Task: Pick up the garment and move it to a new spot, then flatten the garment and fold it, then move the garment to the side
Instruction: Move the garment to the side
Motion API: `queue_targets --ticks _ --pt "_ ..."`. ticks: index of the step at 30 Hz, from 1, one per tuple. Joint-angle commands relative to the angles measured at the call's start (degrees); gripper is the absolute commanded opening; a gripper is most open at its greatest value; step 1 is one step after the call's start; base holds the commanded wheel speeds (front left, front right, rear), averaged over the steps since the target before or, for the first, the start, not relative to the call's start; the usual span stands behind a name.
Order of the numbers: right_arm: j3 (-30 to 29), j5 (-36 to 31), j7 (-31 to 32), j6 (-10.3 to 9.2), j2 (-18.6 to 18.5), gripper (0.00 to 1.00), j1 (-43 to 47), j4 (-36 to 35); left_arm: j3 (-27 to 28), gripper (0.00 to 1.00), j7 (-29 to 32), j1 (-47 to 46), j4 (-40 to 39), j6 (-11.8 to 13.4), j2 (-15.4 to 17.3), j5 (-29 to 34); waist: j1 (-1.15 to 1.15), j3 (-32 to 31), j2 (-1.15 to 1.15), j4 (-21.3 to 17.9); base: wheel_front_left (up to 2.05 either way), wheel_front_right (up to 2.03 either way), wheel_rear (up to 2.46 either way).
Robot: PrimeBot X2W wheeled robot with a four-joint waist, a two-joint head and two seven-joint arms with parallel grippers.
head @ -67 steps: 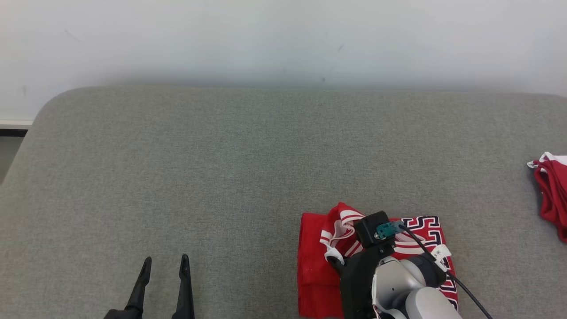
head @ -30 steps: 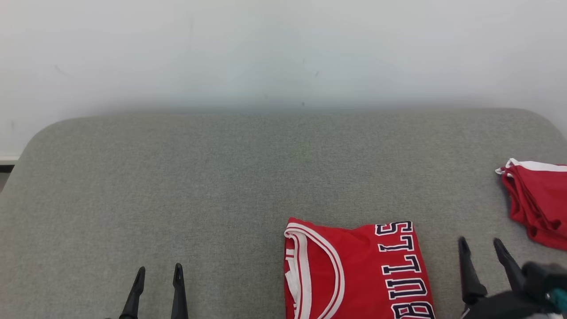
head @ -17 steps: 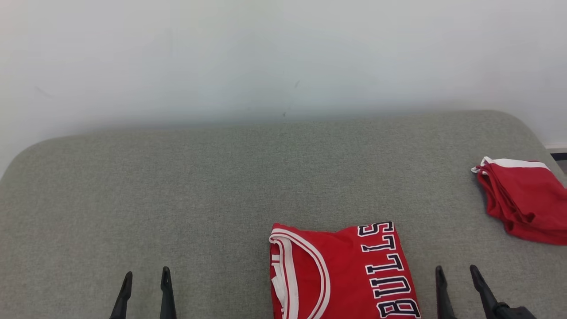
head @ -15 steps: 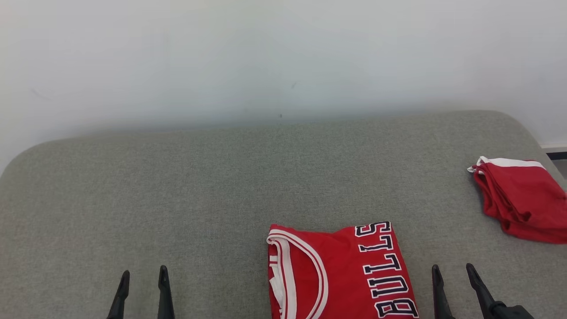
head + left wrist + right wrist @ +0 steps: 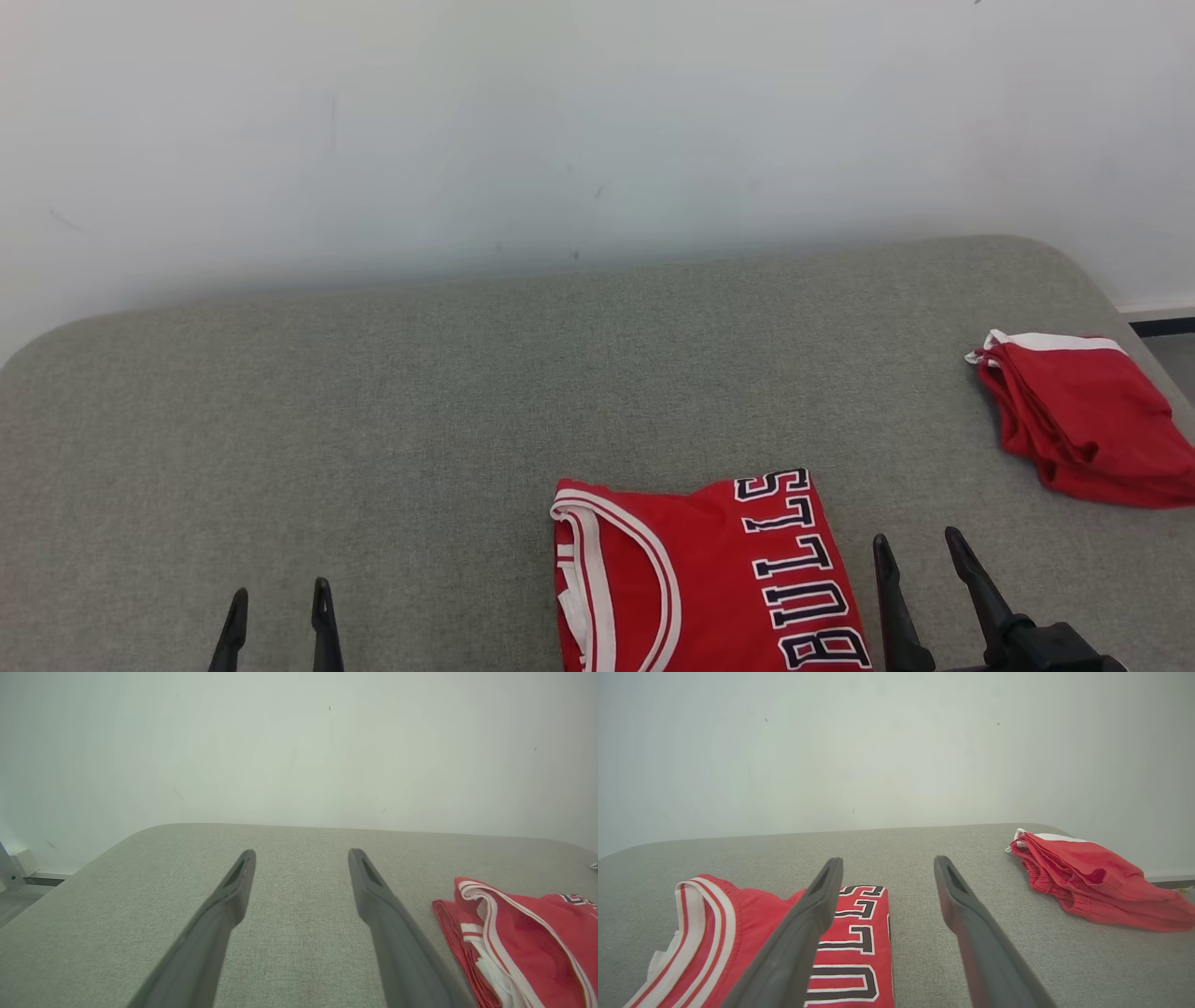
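Note:
The garment [image 5: 705, 583] is a red jersey with white trim and dark lettering, lying folded at the near middle of the grey padded surface [image 5: 420, 420]. It also appears in the left wrist view [image 5: 528, 938] and the right wrist view [image 5: 752, 942]. My right gripper [image 5: 920, 551] stands open just right of the garment, apart from it. Far to the garment's left, my left gripper [image 5: 278, 607] is open with nothing between its fingers. In the left wrist view the fingers [image 5: 233, 891] [image 5: 822, 905] are spread over bare fabric.
Another red garment [image 5: 1083, 420] with a white band lies bunched near the surface's right edge, also in the right wrist view [image 5: 1087, 877]. A pale wall [image 5: 560, 121] rises behind the surface. Floor shows past the right corner [image 5: 1167, 341].
The right gripper let go of the garment and drew back to its right. The garment now lies flat and folded. The head camera has swung right, shifting the whole picture left.

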Motion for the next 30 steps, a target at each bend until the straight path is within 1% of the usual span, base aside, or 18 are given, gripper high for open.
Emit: queue_targets --ticks 1,14,23,26,30 --pt "0.13 0.23 -0.22 0.02 -0.18 1.00 -0.25 -0.34 -0.01 1.00 -0.13 0.85 0.19 0.06 -0.04 0.40 0.00 0.01 0.00 0.14 0.00 0.00 0.00" --pt "1.51 0.98 1.28 0.03 -0.37 1.00 0.06 -0.11 0.46 1.00 -0.13 0.69 3.37 -0.38 -0.04 0.55 0.00 0.09 0.00 0.77 0.00 0.00 0.00" --pt "0.50 1.58 2.29 0.02 -0.56 1.00 -0.15 -0.98 0.55 1.00 -0.13 0.44 4.18 -1.09 -0.05 0.51 0.00 -0.09 0.00 1.08 0.00 0.00 0.00" --pt "-0.94 3.61 5.82 0.03 -0.16 1.00 -0.69 -0.89 0.27 1.00 -0.13 0.44 4.42 -1.00 -0.06 0.32 0.00 -0.04 0.00 1.07 0.00 0.00 0.00" --pt "-2.12 7.08 15.12 0.03 -0.10 1.00 -2.55 -1.12 -0.20 1.00 -0.13 0.23 4.52 -0.80 -0.05 0.25 0.00 0.08 0.00 1.26 0.00 0.00 0.00"
